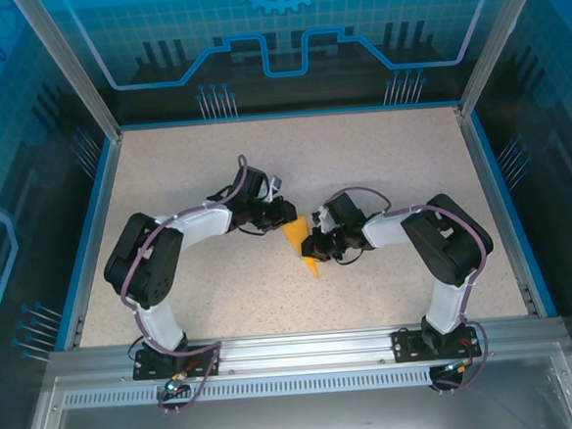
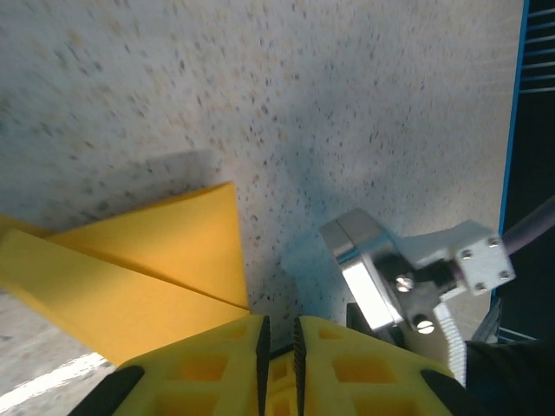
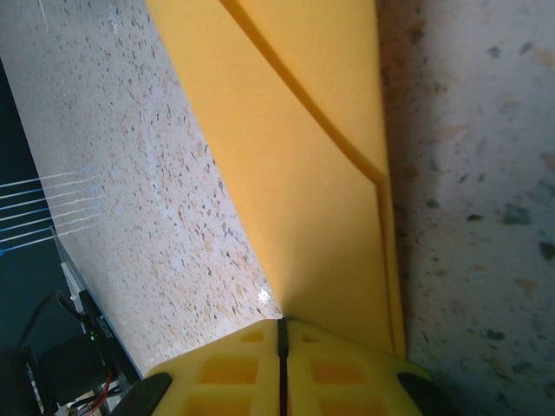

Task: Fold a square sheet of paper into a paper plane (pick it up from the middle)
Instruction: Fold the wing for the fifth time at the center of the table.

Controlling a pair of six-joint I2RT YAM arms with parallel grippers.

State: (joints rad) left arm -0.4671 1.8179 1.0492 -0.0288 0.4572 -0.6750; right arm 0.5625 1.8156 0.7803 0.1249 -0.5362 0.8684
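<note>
The folded orange-yellow paper sheet [image 1: 299, 241], already a narrow pointed wedge, lay at the middle of the speckled table [image 1: 380, 159], between both arms. The right gripper [image 3: 282, 355] was fully closed with its tips against the paper's edge. The left gripper [image 2: 278, 347] was nearly closed, with nothing seen in its slit. A sideways nudge could slide the thin paper or spring its layered flaps open.

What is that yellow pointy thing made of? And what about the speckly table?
The paper plane looks like thin, matte orange-yellow paper: it holds sharp creases, and its folded layers lie flat on each other. The table looks like a hard, smooth beige top with dark speckles, perhaps laminate or a stone-like composite; the look alone does not settle which.
</note>
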